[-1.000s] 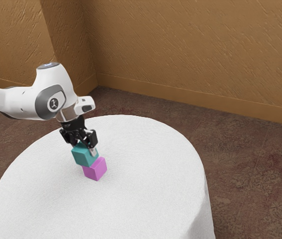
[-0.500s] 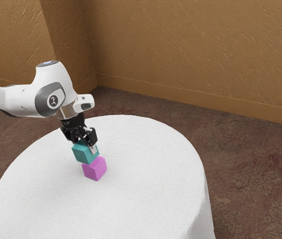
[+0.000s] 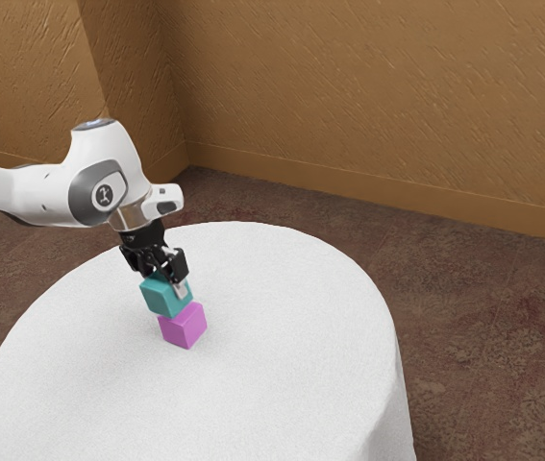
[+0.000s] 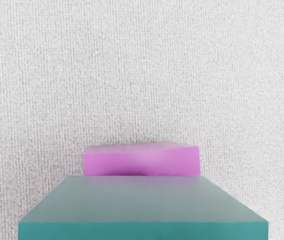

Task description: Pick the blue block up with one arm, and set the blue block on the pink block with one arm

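The blue block, teal in colour, sits between the black fingers of my gripper, which is shut on it. It is right above the pink block and shifted a little toward the exterior view's left; I cannot tell whether the two touch. The pink block rests on the white round table. In the wrist view the blue block is large just under my hand, with the pink block partly showing beyond it.
The white cloth-covered table drops off at its round edge toward the exterior view's right. Brown carpet and tan walls surround it. My white arm comes in from the exterior view's left.
The blue block has risen very slightly in my gripper and shifted a touch toward the pink block. The pink block has not moved.
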Controlling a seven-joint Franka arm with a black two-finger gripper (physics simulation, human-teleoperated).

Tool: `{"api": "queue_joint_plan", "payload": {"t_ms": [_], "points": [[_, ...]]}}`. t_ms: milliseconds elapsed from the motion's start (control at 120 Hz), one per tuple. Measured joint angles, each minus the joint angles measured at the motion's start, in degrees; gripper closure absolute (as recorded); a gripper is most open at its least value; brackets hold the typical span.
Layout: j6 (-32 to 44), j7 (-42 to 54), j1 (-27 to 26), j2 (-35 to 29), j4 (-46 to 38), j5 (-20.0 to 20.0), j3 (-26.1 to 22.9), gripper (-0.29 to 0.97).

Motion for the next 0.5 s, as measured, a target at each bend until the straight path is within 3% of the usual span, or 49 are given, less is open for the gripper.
{"api": "queue_joint_plan", "payload": {"t_ms": [500], "points": [[0.1,-0.5,-0.2,0.9,0.3,-0.4,0.0,0.28]]}}
